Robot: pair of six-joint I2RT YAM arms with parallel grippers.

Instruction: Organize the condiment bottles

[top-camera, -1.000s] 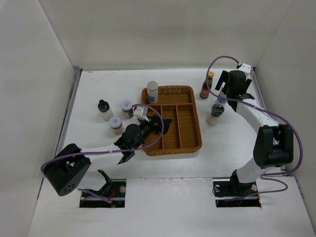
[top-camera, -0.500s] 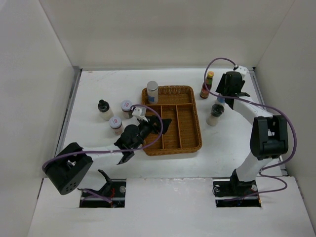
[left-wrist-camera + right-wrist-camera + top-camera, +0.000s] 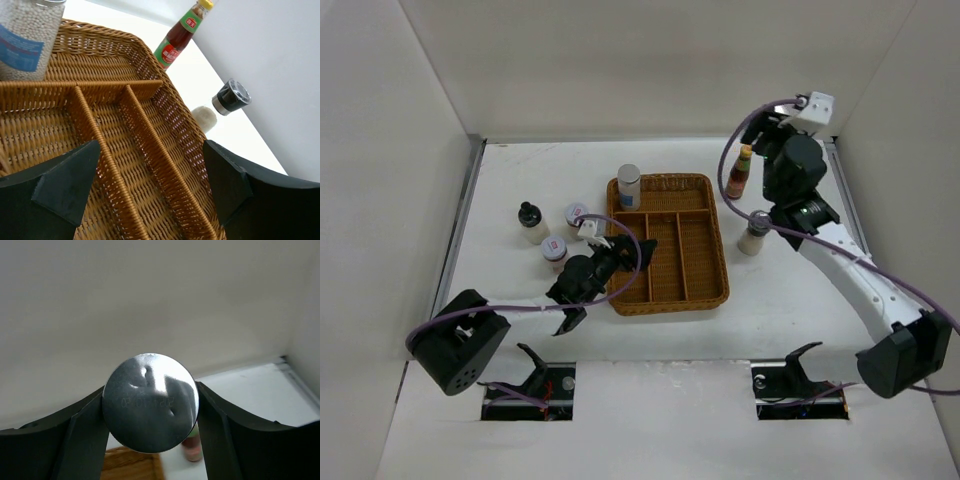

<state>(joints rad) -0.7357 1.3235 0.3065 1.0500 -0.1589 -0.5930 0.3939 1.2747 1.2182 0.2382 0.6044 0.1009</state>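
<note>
Comparing with a second ago, left to right: the black-capped shaker (image 3: 530, 222), front brown jar and rear brown jar stand unmoved on the table (image 3: 520, 170), left of the wicker basket (image 3: 705, 291). The left gripper (image 3: 635, 250) has eased back a little toward the basket's left rim. Its jaws are released and nothing sits between them, with the fingers (image 3: 65, 187) spread over the long compartments. The stowed shaker (image 3: 629, 186) is upright in the back-left compartment, same spot. The red sauce bottle (image 3: 740, 172) is upright on the table off the basket's back-right corner, and the grey-capped shaker (image 3: 753, 232) is just right of the basket; neither has moved. The big change is the right arm, which has swung up, its elbow now low on the right. The lifted shaker (image 3: 150, 402) is gone from its table spot between those two bottles. The right gripper (image 3: 150, 412) is clenched on its round silver top, off the table, with the wall behind. Hard to see: from above the lifted shaker is hidden behind the right wrist, and its body shows in no view. The stowed shaker's top is cut off in the left wrist view. The right wrist view shows only a blurred sliver of the red bottle under the lid.
</note>
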